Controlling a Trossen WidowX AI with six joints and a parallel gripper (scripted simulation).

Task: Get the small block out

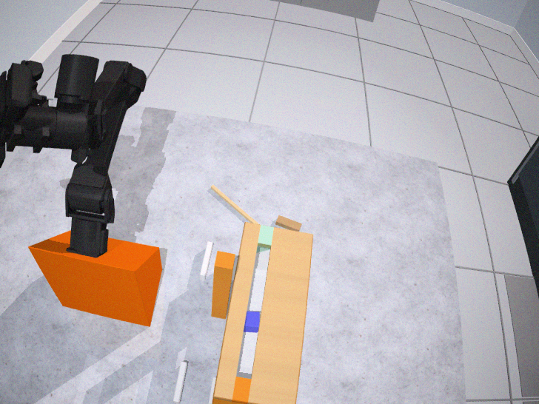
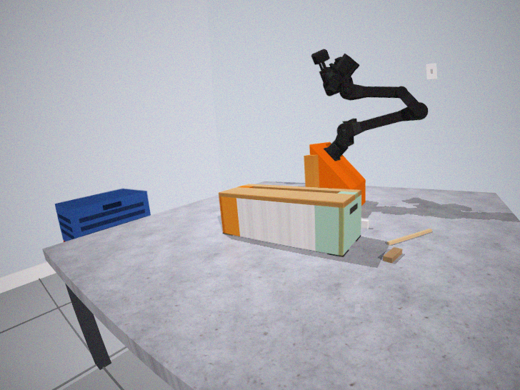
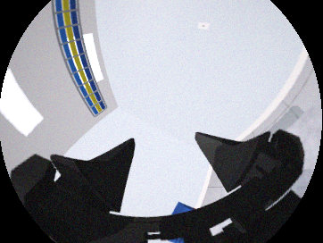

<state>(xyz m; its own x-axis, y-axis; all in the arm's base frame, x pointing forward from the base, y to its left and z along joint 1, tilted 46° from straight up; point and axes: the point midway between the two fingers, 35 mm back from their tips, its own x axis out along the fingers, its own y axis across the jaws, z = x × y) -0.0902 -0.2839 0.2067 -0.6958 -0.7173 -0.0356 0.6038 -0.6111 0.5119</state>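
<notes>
Block, small, blue and box-shaped [image 1: 252, 320], lies inside the long wooden-topped box with mint and orange ends [image 1: 285, 304] [image 2: 289, 194], seen through its top slot, nearer the orange end. The shelf presumably keeps it up until it is pushed toward the outlet; which end that is cannot be told. The slender pale wooden stick [image 1: 232, 203] [image 2: 409, 236] beside the mint end may serve as a pusher. The black parallel-jaw gripper [image 1: 8, 130] [image 2: 329, 83] [image 3: 165, 138] is spread wide and empty, raised well apart from the block, which lies below it.
</notes>
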